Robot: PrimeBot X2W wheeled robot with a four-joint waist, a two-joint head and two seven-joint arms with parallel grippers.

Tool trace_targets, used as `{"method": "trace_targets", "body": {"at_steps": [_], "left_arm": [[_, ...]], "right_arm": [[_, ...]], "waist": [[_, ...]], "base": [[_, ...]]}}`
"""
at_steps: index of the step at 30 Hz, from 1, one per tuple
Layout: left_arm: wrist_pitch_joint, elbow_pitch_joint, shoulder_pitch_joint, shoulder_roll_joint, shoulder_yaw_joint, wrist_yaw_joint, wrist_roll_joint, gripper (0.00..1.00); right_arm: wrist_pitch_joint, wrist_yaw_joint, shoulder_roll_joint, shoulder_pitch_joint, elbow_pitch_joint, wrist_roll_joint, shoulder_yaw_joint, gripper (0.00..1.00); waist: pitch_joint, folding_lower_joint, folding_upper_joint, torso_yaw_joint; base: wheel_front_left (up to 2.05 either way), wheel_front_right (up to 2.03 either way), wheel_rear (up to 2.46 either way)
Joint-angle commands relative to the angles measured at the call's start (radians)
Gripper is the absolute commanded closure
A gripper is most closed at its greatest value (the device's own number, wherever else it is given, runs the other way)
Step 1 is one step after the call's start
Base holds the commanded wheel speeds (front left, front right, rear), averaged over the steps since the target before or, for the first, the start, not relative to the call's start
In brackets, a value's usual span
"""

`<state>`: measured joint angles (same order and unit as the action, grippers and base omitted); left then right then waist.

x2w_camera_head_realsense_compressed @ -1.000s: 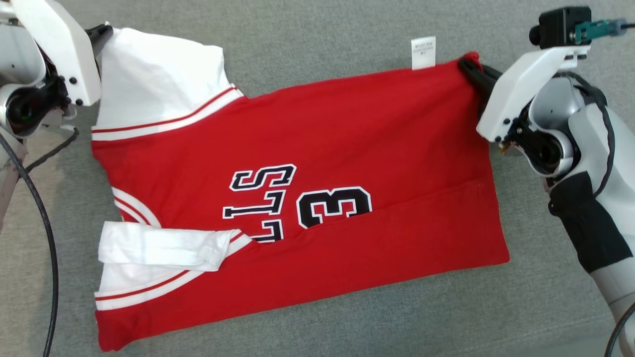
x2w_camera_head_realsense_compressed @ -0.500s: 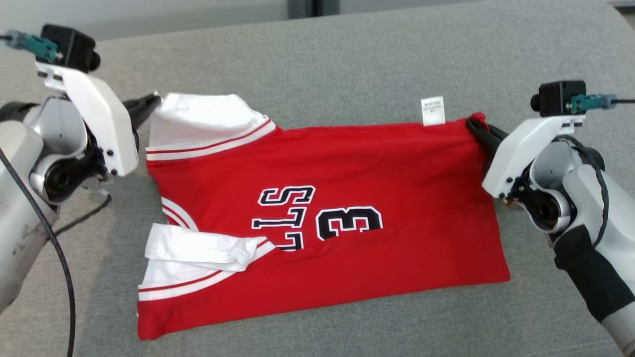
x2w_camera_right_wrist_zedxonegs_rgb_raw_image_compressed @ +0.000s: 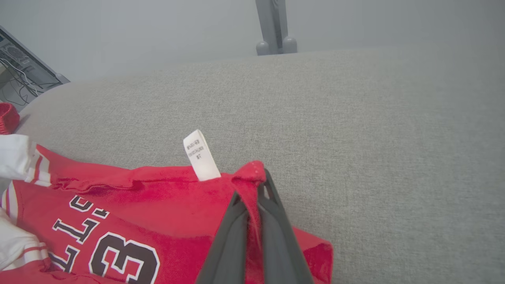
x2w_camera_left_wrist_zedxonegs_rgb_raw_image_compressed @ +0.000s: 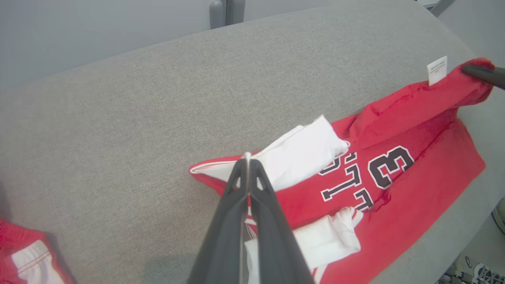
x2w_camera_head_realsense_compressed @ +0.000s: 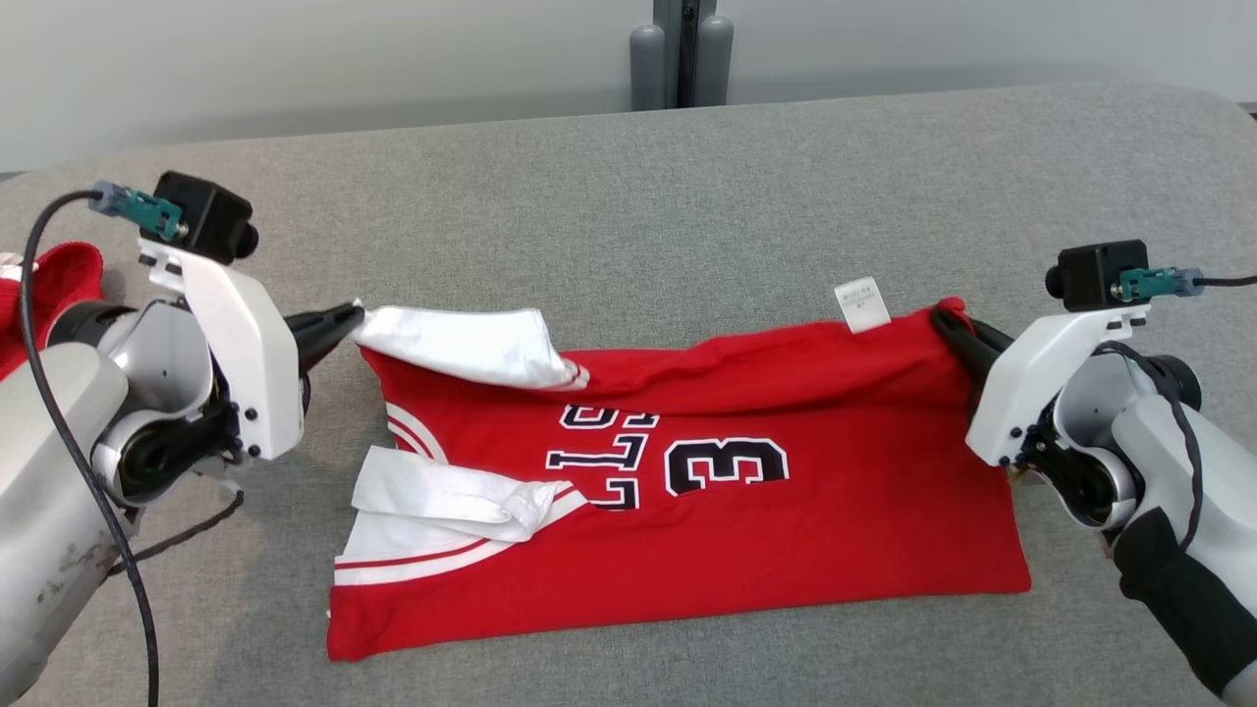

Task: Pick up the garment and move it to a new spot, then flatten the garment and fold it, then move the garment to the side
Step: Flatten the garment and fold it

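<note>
The left claw stays pinched shut on the white sleeve, and the right claw on the corner by the label of the red garment. Its far edge, flat a second ago, now rises off the grey table and curls over the lettering; the near half lies flat.

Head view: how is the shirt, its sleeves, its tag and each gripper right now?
jersey: far edge lifted, rest lying flat.
far sleeve: raised, pinched at its tip.
near sleeve: folded onto the jersey's front.
tag: sticking up.
left gripper: jaws shut on far sleeve.
right gripper: jaws shut on jersey's corner.
</note>
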<state>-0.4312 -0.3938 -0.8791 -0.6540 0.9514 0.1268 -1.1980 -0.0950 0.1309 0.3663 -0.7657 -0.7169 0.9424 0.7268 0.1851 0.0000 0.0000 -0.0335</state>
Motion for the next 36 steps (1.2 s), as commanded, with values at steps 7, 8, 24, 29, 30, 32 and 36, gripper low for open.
{"method": "trace_targets", "body": {"at_steps": [7, 8, 24, 29, 30, 32, 36], "left_arm": [[-0.038, 0.079, 0.062, -0.039, 0.008, -0.026, -0.036, 1.0], [-0.041, 0.091, 0.066, -0.044, 0.009, -0.032, -0.038, 1.0], [-0.07, 0.22, 0.173, -0.083, 0.037, -0.07, -0.083, 1.0], [-0.057, 0.263, 0.218, -0.108, 0.037, -0.085, -0.095, 1.0], [-0.056, 0.27, 0.224, -0.112, 0.037, -0.088, -0.098, 1.0], [-0.059, 0.285, 0.237, -0.12, 0.04, -0.095, -0.099, 1.0], [-0.062, 0.307, 0.25, -0.136, 0.042, -0.107, -0.104, 1.0]], "right_arm": [[0.034, 0.0, 0.031, -0.017, -0.038, 0.03, 0.048, 1.0], [0.04, 0.0, 0.03, -0.021, -0.043, 0.03, 0.052, 1.0], [0.134, 0.0, 0.038, -0.055, -0.113, 0.048, 0.14, 1.0], [0.142, 0.0, 0.057, -0.034, -0.093, 0.084, 0.173, 1.0], [0.129, 0.0, 0.062, -0.027, -0.087, 0.093, 0.179, 1.0], [0.09, 0.0, 0.072, -0.018, -0.075, 0.128, 0.185, 1.0], [-0.022, 0.0, 0.093, -0.031, -0.055, 0.191, 0.182, 1.0]], "waist": [[-0.01, 0.0, 0.0, 0.004], [-0.01, 0.0, 0.0, 0.005], [0.0, 0.0, 0.0, 0.028], [-0.005, 0.0, 0.0, 0.029], [-0.006, 0.0, 0.0, 0.03], [-0.008, 0.0, 0.0, 0.031], [-0.011, 0.0, 0.0, 0.03]], "base": [[0.0, 0.0, 0.0], [0.0, 0.0, 0.0], [0.0, 0.0, 0.0], [0.0, 0.0, 0.0], [0.0, 0.0, 0.0], [0.0, 0.0, 0.0], [0.0, 0.0, 0.0]]}}
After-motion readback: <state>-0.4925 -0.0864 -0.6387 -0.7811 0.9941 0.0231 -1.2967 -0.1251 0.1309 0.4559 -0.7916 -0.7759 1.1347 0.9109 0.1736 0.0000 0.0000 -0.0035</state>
